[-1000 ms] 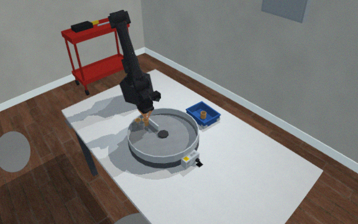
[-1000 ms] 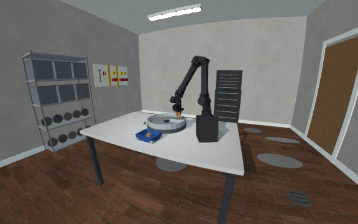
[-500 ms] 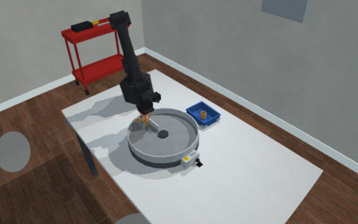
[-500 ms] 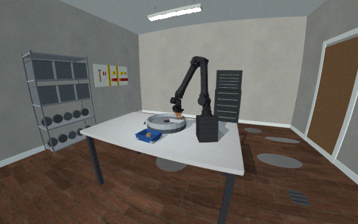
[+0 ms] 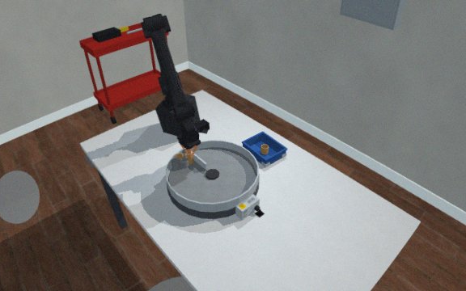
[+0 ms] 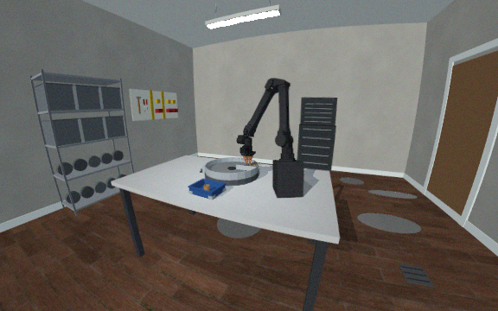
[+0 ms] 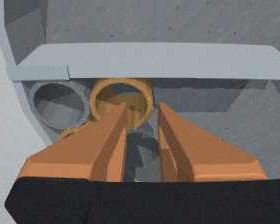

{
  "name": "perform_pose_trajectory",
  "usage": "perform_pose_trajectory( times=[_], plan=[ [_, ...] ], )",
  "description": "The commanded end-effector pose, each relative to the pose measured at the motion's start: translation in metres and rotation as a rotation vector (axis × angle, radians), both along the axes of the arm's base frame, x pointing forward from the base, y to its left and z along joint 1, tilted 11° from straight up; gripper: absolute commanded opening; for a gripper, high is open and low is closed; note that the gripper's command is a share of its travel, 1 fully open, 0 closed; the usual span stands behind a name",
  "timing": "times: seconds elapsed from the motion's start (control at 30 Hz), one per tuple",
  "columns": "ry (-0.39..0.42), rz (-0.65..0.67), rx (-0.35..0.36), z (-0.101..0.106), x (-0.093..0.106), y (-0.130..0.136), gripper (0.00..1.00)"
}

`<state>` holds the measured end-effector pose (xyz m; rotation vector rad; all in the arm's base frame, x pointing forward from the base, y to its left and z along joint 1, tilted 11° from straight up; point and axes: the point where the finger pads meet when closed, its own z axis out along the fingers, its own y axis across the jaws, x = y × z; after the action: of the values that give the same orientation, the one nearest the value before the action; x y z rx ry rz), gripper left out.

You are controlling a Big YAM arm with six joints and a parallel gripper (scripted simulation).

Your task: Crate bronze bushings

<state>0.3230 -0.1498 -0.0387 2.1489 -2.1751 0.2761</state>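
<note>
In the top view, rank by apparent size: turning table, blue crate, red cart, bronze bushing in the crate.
1. Turning table
2. Red cart, smaller, though farther from the camera, so true size is unsure
3. Blue crate
4. Bronze bushing

Upright bronze bushing (image 7: 122, 99) beside steel bushing (image 7: 58, 104); another (image 5: 264, 149) in crate (image 5: 253, 144).

Three bronze bushings (image 7: 122, 99) (image 5: 264, 149) (one crated), one steel bushing (image 7: 59, 104), visibly.

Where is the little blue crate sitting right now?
In the top view, the blue crate sits on the white table, just beyond the right-hand rim of the round turning table, with one bronze bushing standing inside it.
</note>
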Motion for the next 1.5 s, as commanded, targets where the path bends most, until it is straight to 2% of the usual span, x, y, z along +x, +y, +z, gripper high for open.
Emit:
perform_pose_trajectory(
  times=[0.0,1.47],
  plan=[
    [-0.023,0.011,-0.006,0.0067,0.0105,-0.0042,0.19],
    [-0.023,0.007,-0.006,0.0059,0.0060,-0.0051,0.19]
  ],
)
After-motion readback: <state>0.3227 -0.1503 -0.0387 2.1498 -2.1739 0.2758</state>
